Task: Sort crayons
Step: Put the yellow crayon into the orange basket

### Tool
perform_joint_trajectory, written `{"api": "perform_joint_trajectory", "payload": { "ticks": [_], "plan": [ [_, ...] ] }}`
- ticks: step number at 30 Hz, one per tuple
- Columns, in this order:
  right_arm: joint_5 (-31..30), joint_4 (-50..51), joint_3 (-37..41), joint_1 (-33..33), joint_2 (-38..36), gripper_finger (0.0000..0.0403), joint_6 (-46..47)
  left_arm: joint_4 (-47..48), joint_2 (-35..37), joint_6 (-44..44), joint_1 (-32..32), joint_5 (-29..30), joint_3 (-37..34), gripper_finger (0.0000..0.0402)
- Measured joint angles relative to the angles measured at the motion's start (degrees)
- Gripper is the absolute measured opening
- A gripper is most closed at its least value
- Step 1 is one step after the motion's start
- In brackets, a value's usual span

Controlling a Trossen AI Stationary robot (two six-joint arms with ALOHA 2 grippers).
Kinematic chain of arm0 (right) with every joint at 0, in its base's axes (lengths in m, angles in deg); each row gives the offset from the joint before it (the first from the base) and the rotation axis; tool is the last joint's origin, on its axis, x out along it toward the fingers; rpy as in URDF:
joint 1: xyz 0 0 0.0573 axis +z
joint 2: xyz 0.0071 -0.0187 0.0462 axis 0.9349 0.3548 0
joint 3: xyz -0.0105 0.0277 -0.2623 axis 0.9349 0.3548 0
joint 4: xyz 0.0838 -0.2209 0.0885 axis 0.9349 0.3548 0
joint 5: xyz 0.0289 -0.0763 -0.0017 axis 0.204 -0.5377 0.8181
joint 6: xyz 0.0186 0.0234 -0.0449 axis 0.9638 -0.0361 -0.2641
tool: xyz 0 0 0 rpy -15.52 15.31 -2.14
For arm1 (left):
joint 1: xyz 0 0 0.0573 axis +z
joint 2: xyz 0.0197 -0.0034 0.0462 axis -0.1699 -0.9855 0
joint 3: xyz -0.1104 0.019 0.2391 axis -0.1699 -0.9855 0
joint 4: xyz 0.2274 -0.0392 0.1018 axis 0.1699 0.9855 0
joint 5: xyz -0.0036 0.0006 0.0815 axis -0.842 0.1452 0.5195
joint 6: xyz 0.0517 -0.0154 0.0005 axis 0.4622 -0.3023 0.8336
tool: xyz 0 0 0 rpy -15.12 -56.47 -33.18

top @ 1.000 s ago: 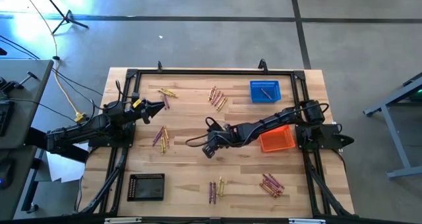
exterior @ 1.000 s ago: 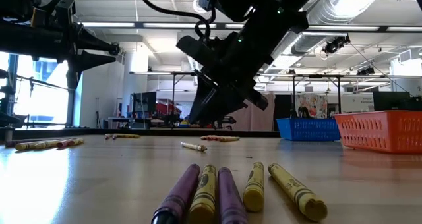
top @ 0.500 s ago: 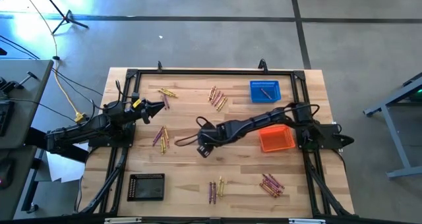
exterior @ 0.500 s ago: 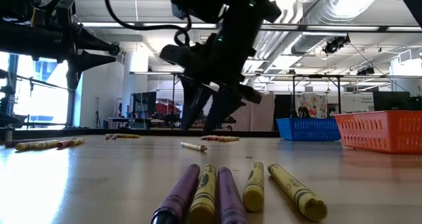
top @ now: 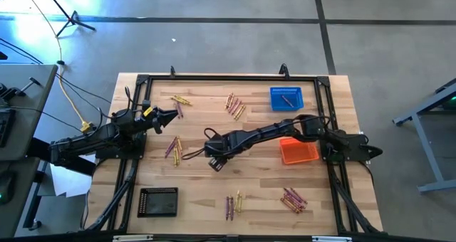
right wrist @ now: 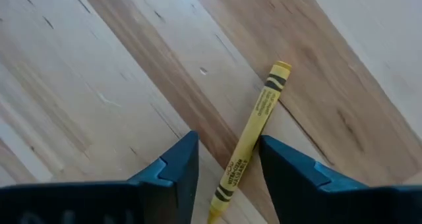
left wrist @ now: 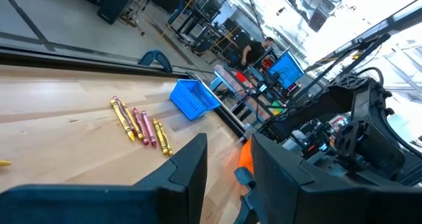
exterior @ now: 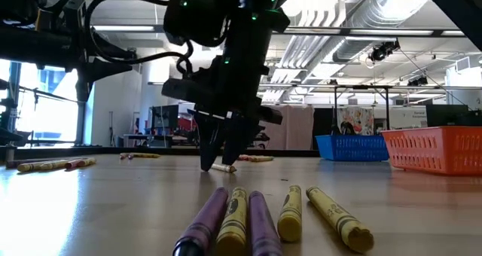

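The surface point(top: 256, 192) is pale wood with lighter and darker planks. Between the black fingers of the right pincer point(right wrist: 224, 159) lies a yellow crayon point(right wrist: 254, 138) with black banding and lettering. Beyond it sit a blue mesh basket point(top: 286, 98), an orange one point(top: 298, 151) and a black one point(top: 157, 202).

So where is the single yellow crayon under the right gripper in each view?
High view: hidden beneath the right gripper, mid-table.
Low view: yellow crayon on the table, at the open fingertips.
Left wrist view: not visible.
Right wrist view: centre, between the fingers.
Shared landmark: the right gripper itself.
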Motion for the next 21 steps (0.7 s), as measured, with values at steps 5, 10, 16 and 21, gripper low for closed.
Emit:
{"api": "perform_joint_trajectory", "payload": {
  "ticks": [5,10,16,21],
  "plan": [
    [-0.6,0.4,-0.3,0.1,0.3,0.0100,-1.6,0.0,0.0,0.0,0.0,0.0,0.0,0.0106],
    [1.0,0.3,-0.3,0.0,0.4,0.0040,-3.3,0.0,0.0,0.0,0.0,0.0,0.0,0.0106],
    [2.3,0.9,-0.2,-0.1,0.4,0.0015,-7.9,0.0,0.0,0.0,0.0,0.0,0.0,0.0106],
    [3.9,5.5,0.2,-1.0,-1.4,0.0009,-12.1,0.0,0.0,0.0,0.0,0.0,0.0,0.0106]
  ]
}}
